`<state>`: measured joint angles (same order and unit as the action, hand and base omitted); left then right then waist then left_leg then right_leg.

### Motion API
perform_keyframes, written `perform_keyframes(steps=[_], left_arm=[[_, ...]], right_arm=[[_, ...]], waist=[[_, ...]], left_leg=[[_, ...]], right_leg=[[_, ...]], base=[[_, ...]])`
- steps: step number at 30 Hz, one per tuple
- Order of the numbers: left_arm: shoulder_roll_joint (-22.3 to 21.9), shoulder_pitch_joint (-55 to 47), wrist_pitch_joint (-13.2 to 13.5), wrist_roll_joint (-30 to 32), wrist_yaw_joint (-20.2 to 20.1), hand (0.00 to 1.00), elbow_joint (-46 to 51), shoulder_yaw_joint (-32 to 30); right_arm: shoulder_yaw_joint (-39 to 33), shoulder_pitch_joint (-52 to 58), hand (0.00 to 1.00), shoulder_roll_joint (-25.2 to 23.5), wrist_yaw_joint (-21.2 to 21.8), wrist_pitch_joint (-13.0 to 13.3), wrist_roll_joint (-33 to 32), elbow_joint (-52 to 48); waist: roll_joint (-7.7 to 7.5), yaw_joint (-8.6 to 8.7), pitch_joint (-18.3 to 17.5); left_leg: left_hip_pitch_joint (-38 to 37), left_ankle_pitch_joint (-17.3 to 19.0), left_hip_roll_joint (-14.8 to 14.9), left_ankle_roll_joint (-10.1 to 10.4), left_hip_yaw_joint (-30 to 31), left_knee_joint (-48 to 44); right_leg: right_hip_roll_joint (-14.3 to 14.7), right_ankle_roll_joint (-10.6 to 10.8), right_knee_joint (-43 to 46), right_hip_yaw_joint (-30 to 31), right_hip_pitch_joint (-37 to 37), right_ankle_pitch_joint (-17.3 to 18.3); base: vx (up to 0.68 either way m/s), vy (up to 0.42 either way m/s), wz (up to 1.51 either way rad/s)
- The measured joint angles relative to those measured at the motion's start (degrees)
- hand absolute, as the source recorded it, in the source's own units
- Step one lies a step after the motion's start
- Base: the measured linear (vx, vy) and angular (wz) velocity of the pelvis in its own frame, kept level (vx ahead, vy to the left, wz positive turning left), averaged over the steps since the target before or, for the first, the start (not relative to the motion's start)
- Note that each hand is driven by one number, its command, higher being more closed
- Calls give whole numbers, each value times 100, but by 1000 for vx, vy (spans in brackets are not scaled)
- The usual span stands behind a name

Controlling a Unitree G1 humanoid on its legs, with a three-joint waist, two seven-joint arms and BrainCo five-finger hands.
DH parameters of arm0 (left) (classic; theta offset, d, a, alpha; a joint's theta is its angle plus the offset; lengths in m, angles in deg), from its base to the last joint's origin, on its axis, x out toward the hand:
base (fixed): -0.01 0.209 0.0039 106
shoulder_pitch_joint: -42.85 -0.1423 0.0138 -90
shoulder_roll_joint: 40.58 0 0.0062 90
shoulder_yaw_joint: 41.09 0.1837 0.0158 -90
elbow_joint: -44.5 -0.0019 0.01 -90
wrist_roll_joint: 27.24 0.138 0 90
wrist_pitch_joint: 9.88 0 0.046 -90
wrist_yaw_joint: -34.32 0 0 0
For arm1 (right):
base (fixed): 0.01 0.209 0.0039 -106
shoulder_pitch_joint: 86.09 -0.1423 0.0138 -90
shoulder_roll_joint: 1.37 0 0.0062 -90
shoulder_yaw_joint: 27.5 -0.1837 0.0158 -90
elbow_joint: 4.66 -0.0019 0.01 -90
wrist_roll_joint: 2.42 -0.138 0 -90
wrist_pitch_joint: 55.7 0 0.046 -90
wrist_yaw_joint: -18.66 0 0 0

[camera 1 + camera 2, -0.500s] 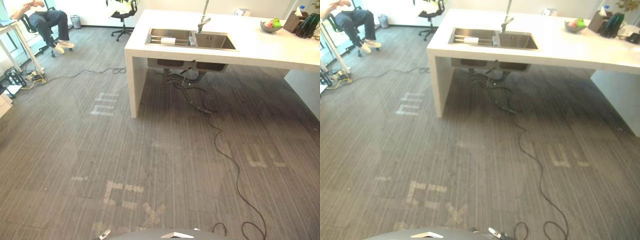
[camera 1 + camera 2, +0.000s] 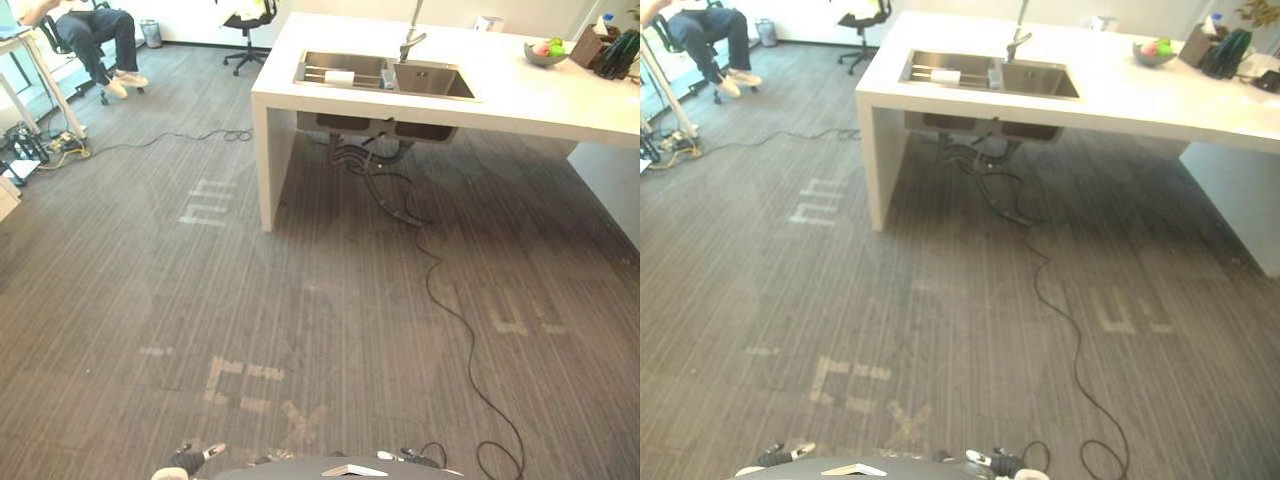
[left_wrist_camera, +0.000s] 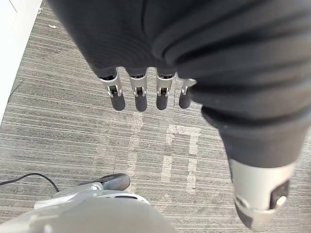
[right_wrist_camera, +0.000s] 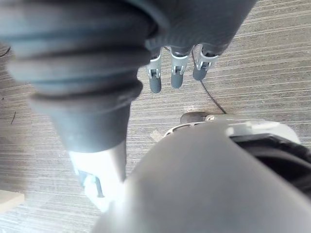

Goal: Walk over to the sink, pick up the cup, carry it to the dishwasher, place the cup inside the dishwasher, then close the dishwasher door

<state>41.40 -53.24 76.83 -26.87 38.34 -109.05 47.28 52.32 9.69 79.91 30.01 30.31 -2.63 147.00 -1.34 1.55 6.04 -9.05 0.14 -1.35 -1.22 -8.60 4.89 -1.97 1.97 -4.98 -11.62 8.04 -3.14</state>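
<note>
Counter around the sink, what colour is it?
The counter is white, seen best in the left eye view.

I'm in an office: grey carpet (image 2: pixel 300 300) with tape marks (image 2: pixel 245 385), a white desk (image 2: pixel 530 100) holding a steel sink (image 2: pixel 430 82) far ahead, a swivel chair (image 2: pixel 247 20), and a seated person (image 2: pixel 90 35) far left.

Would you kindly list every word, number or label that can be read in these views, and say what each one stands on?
Nothing reads with certainty.
Pale marks on the carpet, beside the counter's leg: letter-like, too worn to read.
Nearer marks on the carpet: letter-like, too worn to read.
Right-side marks on the carpet: letter-like, too worn to read.
Brown box on the counter: any print too small to read.
</note>
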Motion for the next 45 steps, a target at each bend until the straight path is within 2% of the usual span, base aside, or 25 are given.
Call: perform_keyframes(steps=[6,17,23,28,29,31,32,33,34,35,36,38,39,40,41,42,43,44,45], left_arm=[[0,-18,0,109,53,0,-5,3],[9,-20,30,266,-64,0,-5,-5],[11,-31,203,268,-69,0,-6,-4],[12,-32,218,321,-66,0,-8,10],[4,-40,218,316,-66,0,-7,32],[34,-83,218,315,-57,0,5,180],[20,-76,226,314,-34,0,12,219],[12,-64,231,306,-9,0,18,214],[22,-93,253,241,81,0,24,186],[71,-101,254,183,152,0,27,179],[94,-104,254,179,188,0,28,179],[124,-50,254,186,231,0,46,145],[91,36,252,215,232,0,48,6],[59,94,251,231,235,0,52,-66],[28,177,250,355,254,0,61,-70],[5,260,252,448,312,0,105,-74],[0,266,268,479,346,0,195,-80],[-3,260,358,589,441,0,385,-93],[-30,257,469,733,540,0,588,-94]], right_arm=[[-6,-53,0,4,240,-138,-24,5],[-15,-65,0,1,256,-183,-48,10],[-94,-72,0,-14,236,-250,-54,19],[-195,-72,0,-34,230,-261,-78,23],[-219,-71,0,-25,223,-268,-178,9],[-300,-61,0,-33,182,-262,-337,-3],[-376,-62,0,-8,108,-247,-566,-7],[-436,-64,0,-9,58,-238,-682,-22],[-601,-68,0,-57,43,-171,-807,-55],[-627,-53,0,-111,42,-58,-868,-47],[-619,-31,0,-137,39,-13,-868,-33],[-654,-10,0,-224,-7,34,-949,-2],[-722,27,0,-224,-26,35,-972,2],[-803,54,0,-229,-35,33,-1010,3],[-859,115,0,-227,-86,10,-1144,3],[-861,209,0,-229,-191,-26,-1249,-2],[-862,259,0,-240,-218,-55,-1267,-5],[-891,358,0,-307,-262,-145,-1290,-24],[-910,490,0,-407,-273,-256,-1267,-40]], waist=[[-16,45,16],[-30,48,18],[-38,46,20],[-33,64,31],[-33,77,54],[-52,103,68],[-21,104,99],[-1,100,105],[24,107,200],[-76,141,299],[-109,148,304],[-138,175,327],[-115,195,370],[-87,196,416],[-26,192,484],[5,196,567],[-3,196,602],[-49,187,682],[-69,197,736]], left_leg=[[-5,-7,-13,-12,-5,1],[-5,-7,-12,-13,-13,1],[-5,-7,-13,-13,-11,2],[-6,-1,-42,-45,51,3],[-17,52,-51,-44,87,2],[-54,126,-94,-139,82,1],[-106,172,-101,-208,66,0],[-122,187,-104,-231,56,-1],[-200,213,-123,-292,26,-4],[-347,246,-120,-357,34,-4],[-386,270,-107,-347,53,-4],[-397,343,-27,-318,117,-34],[-395,380,40,-261,228,-41],[-394,401,87,-220,260,-42],[-403,464,165,-122,302,-50],[-402,653,217,-62,365,-227],[-417,778,215,-27,391,-345],[-496,1101,194,46,412,-639],[-541,1525,205,115,503,-1034]], right_leg=[[-11,0,-1,2,9,0],[-10,-3,-1,11,19,-3],[-9,-3,-1,10,37,-3],[-43,31,107,-27,48,76],[-95,78,481,-60,-92,285],[-274,376,1341,-98,-424,704],[-381,502,2204,-19,-774,806],[-424,458,2747,17,-1053,791],[-612,302,3893,53,-1639,726],[-714,242,4656,41,-1960,962],[-722,282,4799,25,-2065,1083],[-671,312,4265,-66,-2245,1243],[-598,296,3546,-132,-2297,1210],[-542,306,3135,-131,-2307,1112],[-421,375,2242,-61,-2336,762],[-353,424,1444,74,-2356,348],[-362,429,1180,157,-2370,202],[-406,414,1000,314,-2402,81],[-487,365,1272,384,-2433,84]], base=[[-42,-15,0],[-3,-1,0],[-18,-9,0],[-21,-8,6],[-7,24,21],[18,48,18],[27,65,0],[36,86,-11],[50,74,-7],[71,57,0],[109,44,15],[199,37,16],[259,8,18],[304,-22,22],[314,-59,22],[317,-79,21],[353,-127,26],[474,-227,31],[501,-261,37]])
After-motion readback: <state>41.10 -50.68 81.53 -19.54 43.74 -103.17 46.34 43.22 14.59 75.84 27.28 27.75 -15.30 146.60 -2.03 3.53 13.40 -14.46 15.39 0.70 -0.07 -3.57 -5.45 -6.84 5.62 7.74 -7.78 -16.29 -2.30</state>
